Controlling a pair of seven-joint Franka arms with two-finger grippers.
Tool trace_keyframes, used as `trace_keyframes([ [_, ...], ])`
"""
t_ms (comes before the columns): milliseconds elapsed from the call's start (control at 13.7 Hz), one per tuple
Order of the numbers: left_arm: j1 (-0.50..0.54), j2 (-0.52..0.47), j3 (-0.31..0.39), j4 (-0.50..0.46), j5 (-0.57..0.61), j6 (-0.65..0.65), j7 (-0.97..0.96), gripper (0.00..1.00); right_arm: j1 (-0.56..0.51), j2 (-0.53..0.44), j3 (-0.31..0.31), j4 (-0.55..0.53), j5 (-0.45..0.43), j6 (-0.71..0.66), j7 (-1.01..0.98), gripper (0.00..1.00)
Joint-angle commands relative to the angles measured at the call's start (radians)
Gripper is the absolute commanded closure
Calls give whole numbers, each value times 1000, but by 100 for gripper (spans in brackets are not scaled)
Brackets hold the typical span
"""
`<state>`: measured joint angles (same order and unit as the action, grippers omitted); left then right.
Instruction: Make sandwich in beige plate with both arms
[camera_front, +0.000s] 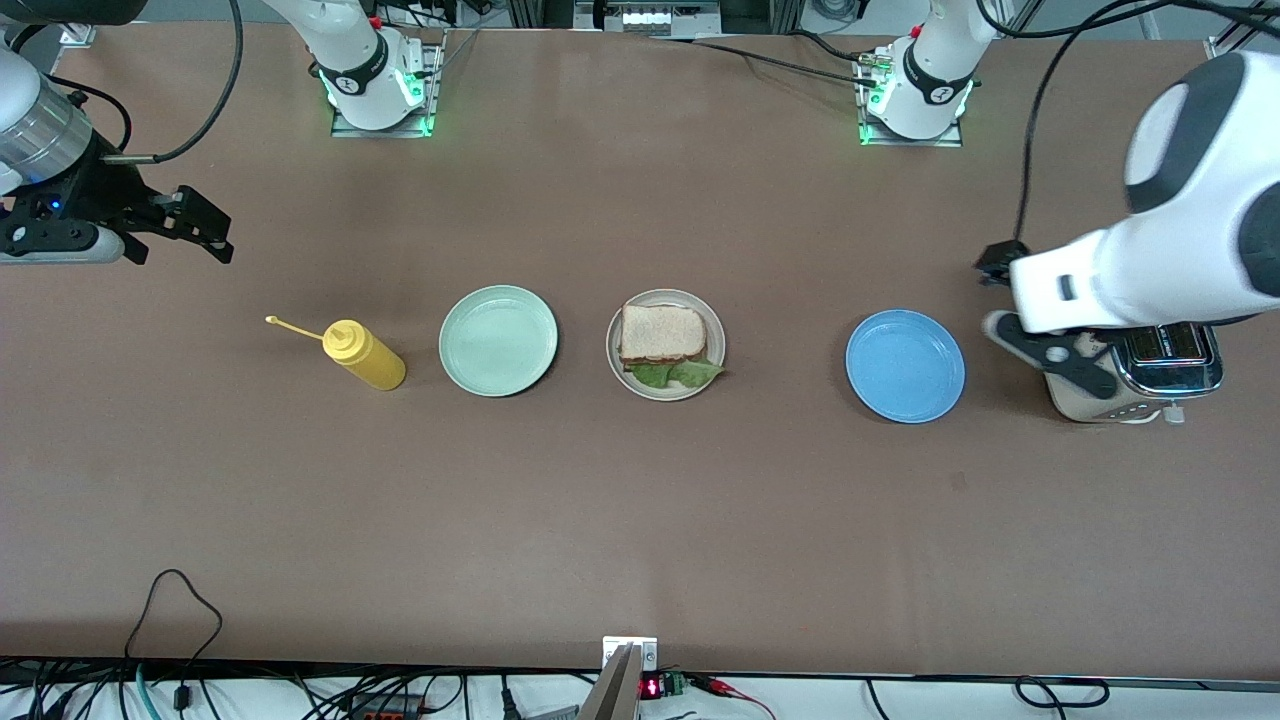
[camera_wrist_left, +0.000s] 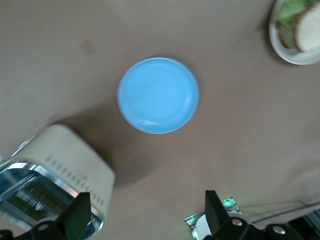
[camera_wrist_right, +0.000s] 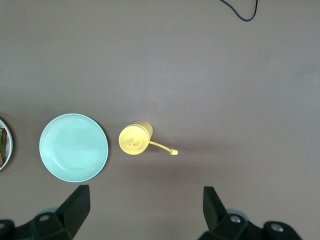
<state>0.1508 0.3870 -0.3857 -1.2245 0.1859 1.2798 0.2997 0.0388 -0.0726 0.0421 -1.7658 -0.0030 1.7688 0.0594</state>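
With the sandwich (camera_front: 661, 337) assembled on the beige plate (camera_front: 714, 330) mid-frame, my released left gripper (camera_wrist_left: 145, 220) and right gripper (camera_wrist_right: 146, 216), both empty, could still bump it if swung low.

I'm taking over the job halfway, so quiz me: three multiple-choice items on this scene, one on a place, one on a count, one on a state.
1. Where is the sandwich?
A. on the beige plate
B. on the blue plate
C. on the bare table

2. How many plates are on the table?
A. two
B. three
C. four

3. What state is the left tool in?
A. shut on bread
B. shut on nothing
C. open, holding nothing

Key:
1 A: the bread, with lettuce sticking out, lies on the beige plate.
2 B: a green plate, the beige and the blue stand in a row.
3 C: its fingers are spread with nothing between them, above the toaster.
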Motion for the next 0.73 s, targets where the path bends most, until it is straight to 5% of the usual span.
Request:
trace_keyframes([
  [0,-140,-121,228,-76,-57,13,-59,0,-13,-15,9,-1,18,-3,-4,0],
  [219,-207,-258,385,-235,-154,128,-157,0,-13,-21,9,-1,18,-3,-4,0],
  [438,-214,-425,404,-456,-157,332,-180,0,-13,-21,10,-1,18,0,-3,0],
  [657,-214,-462,404,-506,-215,340,-338,0,-13,-21,10,-1,18,-2,-3,0],
])
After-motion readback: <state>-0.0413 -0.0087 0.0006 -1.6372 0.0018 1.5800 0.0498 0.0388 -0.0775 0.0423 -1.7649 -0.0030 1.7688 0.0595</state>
